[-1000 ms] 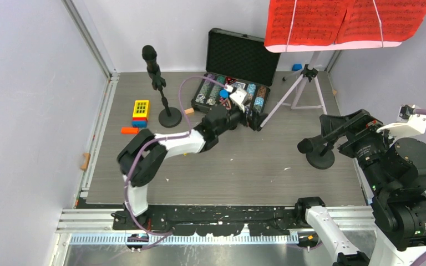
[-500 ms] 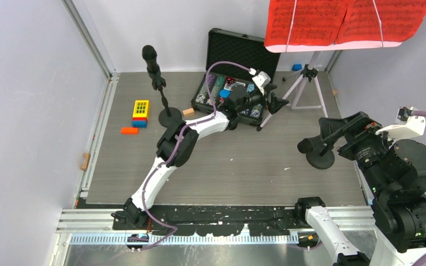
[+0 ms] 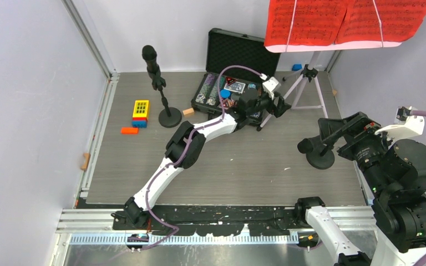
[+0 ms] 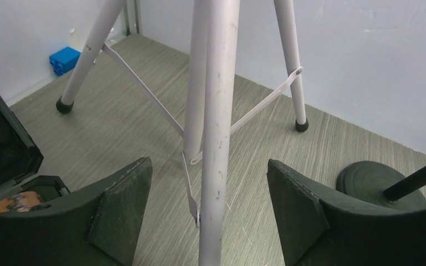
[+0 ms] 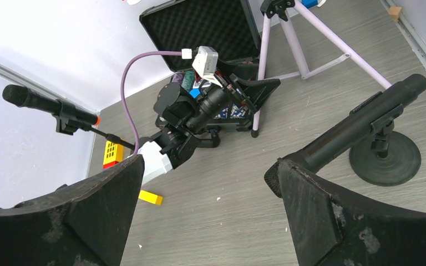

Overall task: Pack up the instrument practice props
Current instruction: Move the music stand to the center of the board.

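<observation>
**Left gripper (image 4: 208, 169), wrist view.** The fingers (image 4: 119, 216) stand apart with the near leg (image 4: 217, 111) of the tripod between them. There is a gap on each side and nothing is gripped.

The leg belongs to the rack (image 3: 338, 45), which stands at the far right, just right of the open case (image 3: 238, 50), with the red pages (image 3: 310, 22) on it.

The step in hand is judged to be seizing this leg. The fingers should meet it squarely, clear of the thin brace strap (image 4: 150, 94). Any pull should be slow, since the loaded rack looks top-heavy and could tip.

**Right gripper (image 5: 205, 166).** It is wide open and empty, at the near right by the right microphone (image 3: 333, 133). The left microphone (image 3: 152, 64) stands at the far left.
</observation>
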Robot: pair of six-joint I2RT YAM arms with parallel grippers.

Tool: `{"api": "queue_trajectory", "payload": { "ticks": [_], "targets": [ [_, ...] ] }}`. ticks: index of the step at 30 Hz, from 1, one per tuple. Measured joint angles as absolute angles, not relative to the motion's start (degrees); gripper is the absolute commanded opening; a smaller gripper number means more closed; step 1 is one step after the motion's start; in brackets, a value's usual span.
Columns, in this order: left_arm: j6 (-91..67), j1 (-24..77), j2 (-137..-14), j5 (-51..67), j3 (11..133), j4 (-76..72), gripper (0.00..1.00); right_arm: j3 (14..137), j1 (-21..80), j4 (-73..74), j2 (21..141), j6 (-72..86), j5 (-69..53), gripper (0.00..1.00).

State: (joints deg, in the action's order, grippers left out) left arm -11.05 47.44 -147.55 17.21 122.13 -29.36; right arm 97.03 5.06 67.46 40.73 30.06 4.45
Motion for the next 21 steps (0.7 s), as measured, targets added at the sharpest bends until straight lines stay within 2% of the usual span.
{"api": "queue_trajectory", "payload": {
  "ticks": [5,16,21],
  "targets": [
    [-11.03,47.62,-148.44,16.99,122.74,-27.92,0.61,96.62,5.26,67.51,40.73,29.87,4.49,0.96],
    [-10.68,47.94,-148.49,17.76,121.1,-28.29,0.18,96.03,5.56,67.79,40.71,29.67,4.71,0.96],
    [-8.12,48.38,-147.92,16.99,119.52,-29.67,0.07,95.94,5.8,67.77,40.6,29.65,4.71,0.96]
  ]
}}
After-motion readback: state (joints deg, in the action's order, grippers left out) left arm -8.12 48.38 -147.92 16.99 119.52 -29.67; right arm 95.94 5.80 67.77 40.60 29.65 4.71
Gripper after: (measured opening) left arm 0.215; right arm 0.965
